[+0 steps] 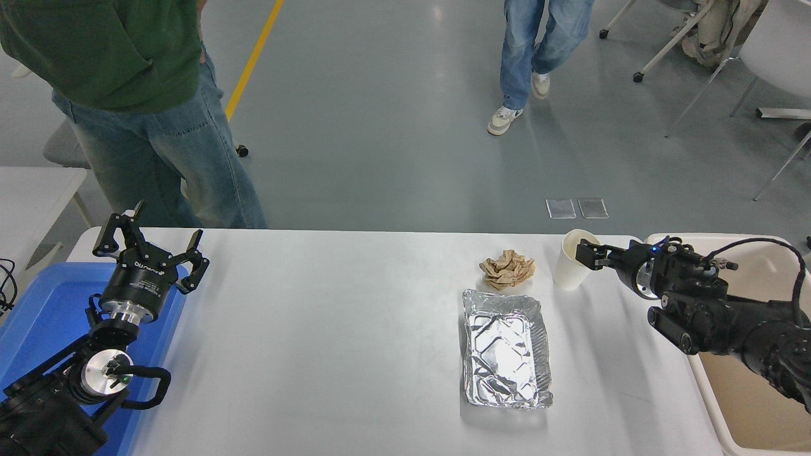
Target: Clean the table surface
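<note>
Counter (329, 342): the wide white top in front of me, smooth and matte, rigid; nothing to grip on it, so cleaning it means lifting off what lies on its right half.
My right claw (584, 256): reaching in from the right edge, tips at the rim of the paper cup (572, 269); one tip seems to sit over the mouth, but I cannot tell whether I am pinching the wall or merely against it.
My left claw (151, 248): parked at the lower left above the blue bin (38, 316), fingers spread, holding nothing.
Paper cup: upright near the far right corner; I judge it light and thin-walled, easy to crush or tip. Best taken at the rim, gently. I cannot see its contents.
Crumpled brown paper (507, 268): just left of the cup, apart from it; soft, weightless, pinch anywhere.
Foil tray (505, 347): just nearer me than the paper; looks empty, wrinkled, flimsy, likely to buckle; grip a rim edge.
Beige tub (747, 392): beside the counter's right end, under my right arm; the visible part of it shows nothing inside.
Blue bin: what I see of it holds nothing.
</note>
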Robot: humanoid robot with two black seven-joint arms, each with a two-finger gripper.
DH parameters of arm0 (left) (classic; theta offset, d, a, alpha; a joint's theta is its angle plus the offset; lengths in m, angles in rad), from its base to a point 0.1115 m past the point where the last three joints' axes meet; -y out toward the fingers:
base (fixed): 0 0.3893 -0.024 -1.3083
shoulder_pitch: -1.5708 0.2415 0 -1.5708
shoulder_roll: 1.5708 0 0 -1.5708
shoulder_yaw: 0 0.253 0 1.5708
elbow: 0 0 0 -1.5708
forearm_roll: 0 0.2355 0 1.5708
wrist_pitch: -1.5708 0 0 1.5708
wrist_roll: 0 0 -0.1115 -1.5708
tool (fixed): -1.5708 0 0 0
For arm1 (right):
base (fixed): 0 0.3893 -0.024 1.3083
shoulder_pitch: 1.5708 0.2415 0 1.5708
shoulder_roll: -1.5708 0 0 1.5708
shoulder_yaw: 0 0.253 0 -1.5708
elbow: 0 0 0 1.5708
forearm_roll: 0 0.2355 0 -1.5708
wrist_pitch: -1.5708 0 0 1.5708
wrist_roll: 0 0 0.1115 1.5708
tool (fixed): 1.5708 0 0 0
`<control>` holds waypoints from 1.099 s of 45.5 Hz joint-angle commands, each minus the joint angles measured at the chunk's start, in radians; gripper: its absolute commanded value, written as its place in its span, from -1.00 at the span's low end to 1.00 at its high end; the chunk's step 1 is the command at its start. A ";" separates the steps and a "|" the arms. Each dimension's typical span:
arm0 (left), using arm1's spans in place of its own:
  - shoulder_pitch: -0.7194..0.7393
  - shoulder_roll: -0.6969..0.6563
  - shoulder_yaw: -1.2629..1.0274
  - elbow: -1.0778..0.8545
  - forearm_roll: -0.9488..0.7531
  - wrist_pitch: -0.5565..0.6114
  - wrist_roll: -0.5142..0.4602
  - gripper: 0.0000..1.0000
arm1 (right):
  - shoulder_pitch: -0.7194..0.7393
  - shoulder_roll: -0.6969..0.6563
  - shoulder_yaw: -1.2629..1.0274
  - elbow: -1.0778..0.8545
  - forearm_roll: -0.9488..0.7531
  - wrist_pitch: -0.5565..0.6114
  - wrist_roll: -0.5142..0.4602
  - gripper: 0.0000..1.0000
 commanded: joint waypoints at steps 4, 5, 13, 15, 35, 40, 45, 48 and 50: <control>0.000 0.000 0.000 0.000 0.001 0.001 0.000 0.98 | -0.008 0.012 0.003 -0.005 0.006 0.004 0.001 0.94; 0.000 0.000 0.000 0.000 -0.001 0.001 0.000 0.98 | -0.008 0.013 0.003 -0.007 0.014 0.004 0.001 0.90; 0.000 0.000 0.000 0.000 -0.001 0.001 0.000 0.98 | -0.011 0.018 -0.004 -0.007 0.078 0.010 0.001 0.36; 0.000 0.000 0.000 0.000 0.001 0.001 0.000 0.98 | -0.011 0.018 -0.004 -0.007 0.078 0.015 0.001 0.20; 0.000 0.000 0.000 0.001 0.001 -0.001 0.000 0.98 | 0.001 0.016 -0.001 -0.034 0.081 0.024 0.001 -0.36; 0.000 0.000 0.000 0.000 0.001 0.001 0.000 0.98 | 0.004 0.016 -0.003 -0.034 0.081 0.027 0.003 -0.72; 0.000 0.000 0.000 0.000 0.001 -0.001 0.000 0.98 | 0.005 0.015 -0.004 -0.033 0.080 0.033 0.004 -1.00; 0.000 0.000 0.002 0.000 -0.001 0.001 0.000 0.98 | 0.007 0.012 -0.004 -0.033 0.080 0.050 0.015 -1.00; 0.000 0.000 0.000 0.000 0.001 -0.001 0.000 0.98 | 0.009 0.012 -0.004 -0.033 0.080 0.059 0.022 -1.00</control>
